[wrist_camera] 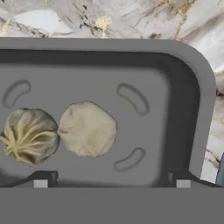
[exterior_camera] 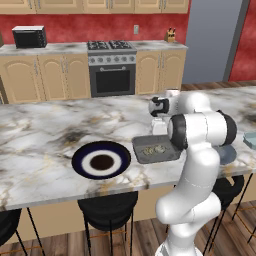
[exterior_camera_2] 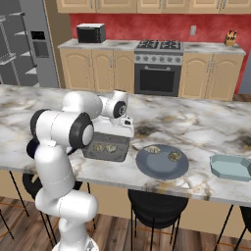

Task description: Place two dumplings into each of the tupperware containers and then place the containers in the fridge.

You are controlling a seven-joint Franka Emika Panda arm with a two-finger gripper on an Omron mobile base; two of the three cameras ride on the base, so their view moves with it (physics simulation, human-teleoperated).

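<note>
**Two dumplings down in the grey box, two left on the plate**

Left base view: dark grey tupperware container (exterior_camera: 156, 148) near the front edge of the marbled surface (exterior_camera: 45, 135), two dumplings (exterior_camera: 154, 149) side by side inside. Tool (exterior_camera: 159, 127) hanging just above the box's far rim, pointing down, probably because a piece has just been let go there. Dark-blue-and-white plate (exterior_camera: 101, 160) just beside the box on the left, a brown patch at its centre, no dumplings on it. Pale bluish container (exterior_camera: 250, 140) at the right edge, well apart, partly cut off. Grey door or wall panel at the back of the room.

Right base view: same grey box (exterior_camera_2: 106, 148) under the arm's wrist, tool (exterior_camera_2: 125, 128) at its far right corner. Grey-blue plate (exterior_camera_2: 162, 162) just beside it, carrying two more dumplings (exterior_camera_2: 162, 153), likely the pair meant for the pale container (exterior_camera_2: 231, 167) further right, which looks unfilled. Open fridge compartment with shelves (exterior_camera_2: 17, 49) at far left, presumably ready to take the boxes.

Hand view: looking straight down into the grey box (wrist_camera: 192, 70); one pleated dumpling (wrist_camera: 29, 135) touching a smoother one (wrist_camera: 87, 129) on the floor. Finger tips (wrist_camera: 40, 180) standing wide apart, nothing between them, clamped on nothing.
</note>
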